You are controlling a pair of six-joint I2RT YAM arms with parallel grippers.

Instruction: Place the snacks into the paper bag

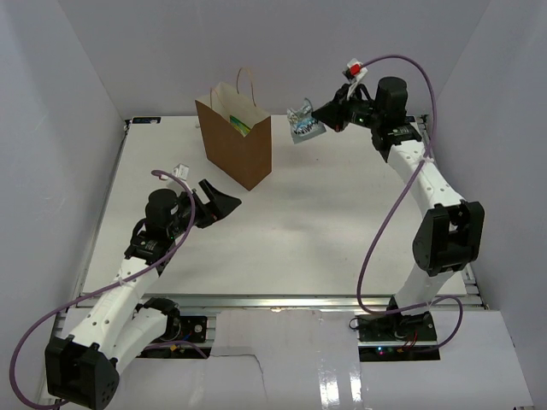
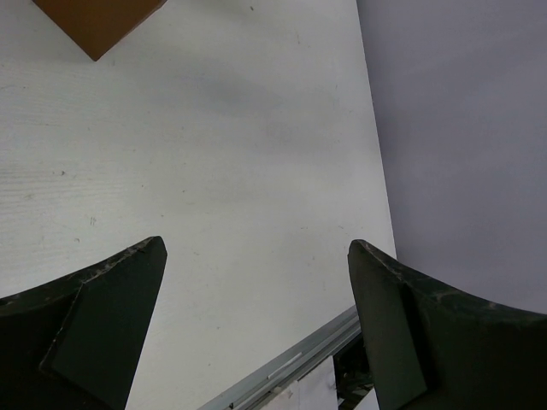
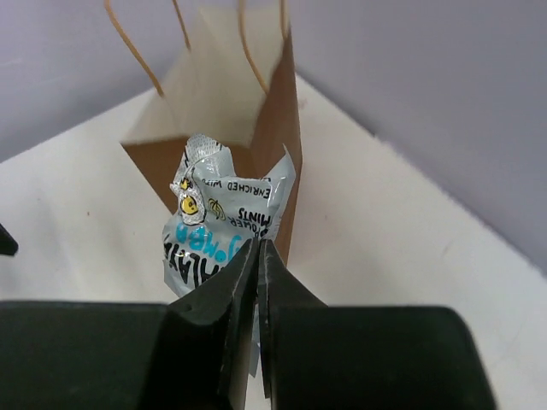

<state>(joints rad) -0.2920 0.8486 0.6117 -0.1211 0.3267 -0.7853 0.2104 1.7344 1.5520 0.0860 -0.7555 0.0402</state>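
Note:
The brown paper bag (image 1: 235,137) stands upright at the back of the table, mouth open, with a yellow-green packet (image 1: 242,126) showing inside. My right gripper (image 1: 320,120) is shut on a grey-blue snack packet (image 1: 303,125) and holds it in the air just right of the bag's top. In the right wrist view the packet (image 3: 218,213) hangs from the closed fingers (image 3: 258,273) in front of the bag (image 3: 218,102). My left gripper (image 1: 224,199) is open and empty, well above the table in front of the bag. A bag corner (image 2: 98,21) shows in the left wrist view.
White enclosure walls (image 1: 77,94) stand on the left, back and right. The table's near metal edge (image 2: 291,367) shows between the left fingers. The right arm's cable (image 1: 393,205) loops over the right side of the table.

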